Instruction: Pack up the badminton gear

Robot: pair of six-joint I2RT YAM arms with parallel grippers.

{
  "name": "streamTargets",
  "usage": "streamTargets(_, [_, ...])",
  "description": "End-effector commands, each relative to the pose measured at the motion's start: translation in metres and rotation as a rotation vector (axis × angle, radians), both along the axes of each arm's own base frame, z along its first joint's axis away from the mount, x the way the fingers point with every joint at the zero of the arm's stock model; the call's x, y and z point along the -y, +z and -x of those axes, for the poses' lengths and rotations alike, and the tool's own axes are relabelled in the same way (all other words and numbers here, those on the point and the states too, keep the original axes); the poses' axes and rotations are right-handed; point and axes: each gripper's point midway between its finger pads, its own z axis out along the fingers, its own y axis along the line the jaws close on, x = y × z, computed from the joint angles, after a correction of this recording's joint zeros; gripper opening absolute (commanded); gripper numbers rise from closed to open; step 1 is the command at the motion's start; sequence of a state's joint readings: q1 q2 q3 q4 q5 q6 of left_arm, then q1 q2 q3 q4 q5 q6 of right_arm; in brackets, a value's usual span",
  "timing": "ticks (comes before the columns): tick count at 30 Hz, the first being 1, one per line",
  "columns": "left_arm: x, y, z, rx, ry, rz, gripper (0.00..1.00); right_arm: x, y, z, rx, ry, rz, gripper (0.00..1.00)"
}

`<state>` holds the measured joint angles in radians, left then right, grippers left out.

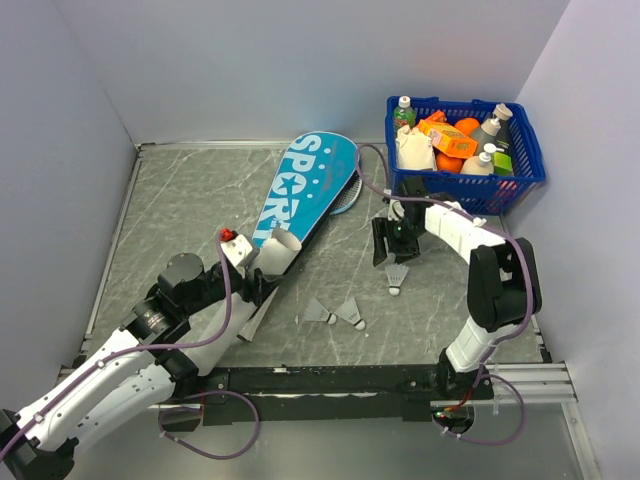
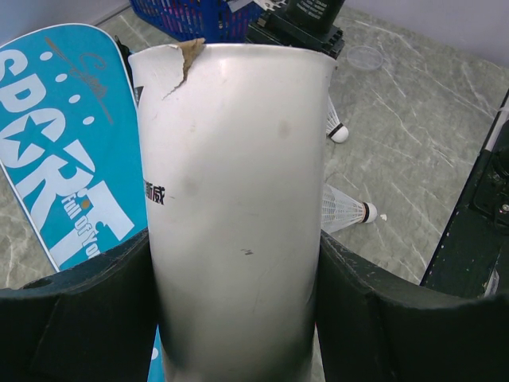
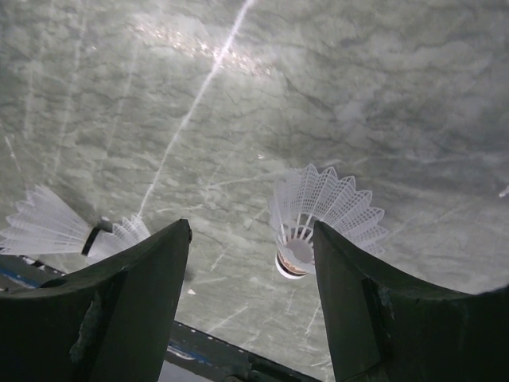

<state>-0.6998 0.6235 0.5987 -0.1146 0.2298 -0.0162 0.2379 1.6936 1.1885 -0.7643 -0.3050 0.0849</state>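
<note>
The table is bounded by walls on the left, rear and right. The largest open surface lies at left rear. The right rear corner is occupied by the basket, which is filled with bottles and packets. The bag, lettered SPORT, lies diagonally at centre rear. A racket head projects from under its right edge; the rest of the racket is hidden. The left gripper is clamped on the tube near the bag's lower end. In the left wrist view both fingers press against the tube's sides, and the tube fills the centre of the frame with its lower end cut off. Its upper rim is torn at one corner, and small black characters are printed on its wall. The right gripper stands near the front of the basket with its jaws wide apart, gripping nothing. One shuttlecock lies on the table between the fingers, closer to the right one. Contact with either finger cannot be confirmed. Two further shuttlecocks lie side by side near the front edge, between the two arms. The height of the right gripper above the surface cannot be determined.
</note>
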Motion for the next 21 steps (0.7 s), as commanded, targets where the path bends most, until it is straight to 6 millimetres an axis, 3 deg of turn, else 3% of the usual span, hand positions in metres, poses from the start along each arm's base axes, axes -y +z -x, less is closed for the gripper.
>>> streamTargets(1, [0.002,0.014,0.001,-0.016,0.008,0.059,0.01,0.008,0.009,0.006,0.039,-0.033,0.033,0.70])
streamTargets(6, [0.003,0.014,0.002,-0.019,0.002,0.059,0.01,0.013,0.002,0.021,0.009,-0.051,0.044,0.69])
streamTargets(12, [0.003,0.013,0.001,-0.022,0.004,0.059,0.01,0.015,-0.003,0.037,-0.015,-0.076,0.041,0.57])
streamTargets(15, [0.003,0.014,0.001,-0.020,0.004,0.060,0.01,0.016,-0.005,0.045,-0.028,-0.084,0.036,0.40])
streamTargets(16, [0.003,0.013,0.001,-0.023,0.007,0.058,0.01,0.015,-0.006,0.047,-0.032,-0.086,0.033,0.28])
streamTargets(18, [0.002,0.012,0.000,-0.024,0.012,0.055,0.01,0.013,-0.005,0.050,-0.034,-0.086,0.017,0.16])
streamTargets(19, [0.002,0.012,0.000,-0.023,0.016,0.054,0.01,0.012,-0.005,0.051,-0.034,-0.088,0.010,0.03])
streamTargets(21, [0.001,0.012,-0.001,-0.018,0.020,0.054,0.01,0.011,-0.002,0.052,-0.022,-0.095,-0.005,0.00])
